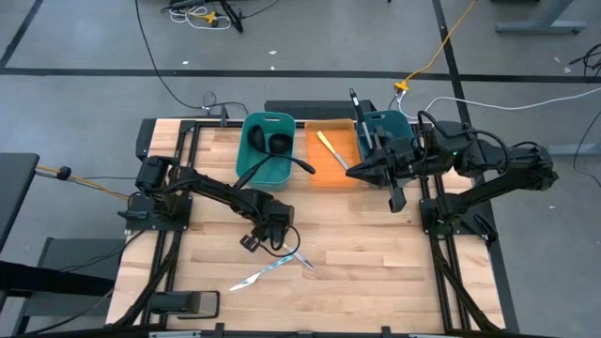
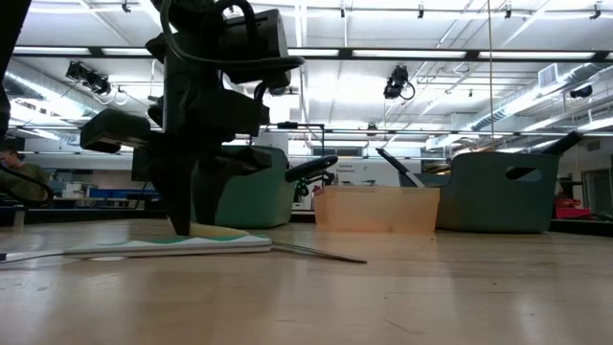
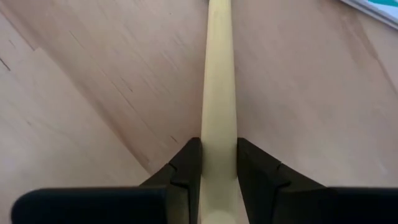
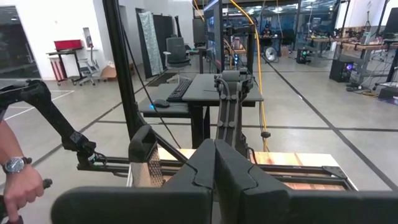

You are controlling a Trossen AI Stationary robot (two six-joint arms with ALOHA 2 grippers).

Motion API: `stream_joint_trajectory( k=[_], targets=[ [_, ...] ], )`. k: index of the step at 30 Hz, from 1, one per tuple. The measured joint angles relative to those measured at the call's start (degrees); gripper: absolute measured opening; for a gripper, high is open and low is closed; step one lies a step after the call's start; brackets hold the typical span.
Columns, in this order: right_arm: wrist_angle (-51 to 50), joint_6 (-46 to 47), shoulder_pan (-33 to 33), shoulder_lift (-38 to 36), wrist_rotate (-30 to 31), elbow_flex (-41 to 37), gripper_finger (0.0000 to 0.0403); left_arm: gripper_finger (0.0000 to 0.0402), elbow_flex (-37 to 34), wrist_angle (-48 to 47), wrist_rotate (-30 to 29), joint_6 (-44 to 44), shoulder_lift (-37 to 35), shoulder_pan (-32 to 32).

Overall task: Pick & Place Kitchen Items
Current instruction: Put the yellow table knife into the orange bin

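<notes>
— Knife (image 3: 219, 93) with the pale yellow handle: where is it?
— Lying on the wooden table (image 1: 376, 253), handle pinched between the fingers (image 3: 186, 165) of the left gripper (image 1: 270, 228), which is down at the tabletop.
— Anything beside it?
— A light-blue-handled knife (image 1: 268, 271) lies just in front, blade flat on the wood.
— And the right gripper (image 4: 214, 163)?
— Fingers pressed together, holding nothing, raised by the orange tray (image 1: 338, 169), where another yellow knife (image 1: 328, 145) lies.
— The teal bin (image 1: 252, 141)?
— Black ladles (image 1: 268, 144) in it
</notes>
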Motion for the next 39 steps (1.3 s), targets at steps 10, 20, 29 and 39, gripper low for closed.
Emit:
stream_joint_trajectory(
  k=[10, 20, 29, 39],
  targets=[
    [0.0, 0.0, 0.0, 0.0, 0.0, 0.0, 0.0009, 0.0086, 4.9, -5.7, -2.1, 0.3, -0.1, 0.0],
    [0.1, 0.0, 0.0, -0.4, 0.0, 0.0, 0.0009, 0.0086, 11.0, -12.7, -3.1, -0.1, -0.9, -0.1],
    [0.0, -1.1, 0.0, -1.2, 0.0, 0.0, 0.0009, 0.0086, 12.4, -13.8, -5.1, -0.1, -6.3, -0.2],
    [0.0, -1.9, 0.0, -1.7, 0.1, 0.0, 0.0009, 0.0086, 12.4, -13.7, -6.3, -4.5, -13.8, -0.2]
  ],
)
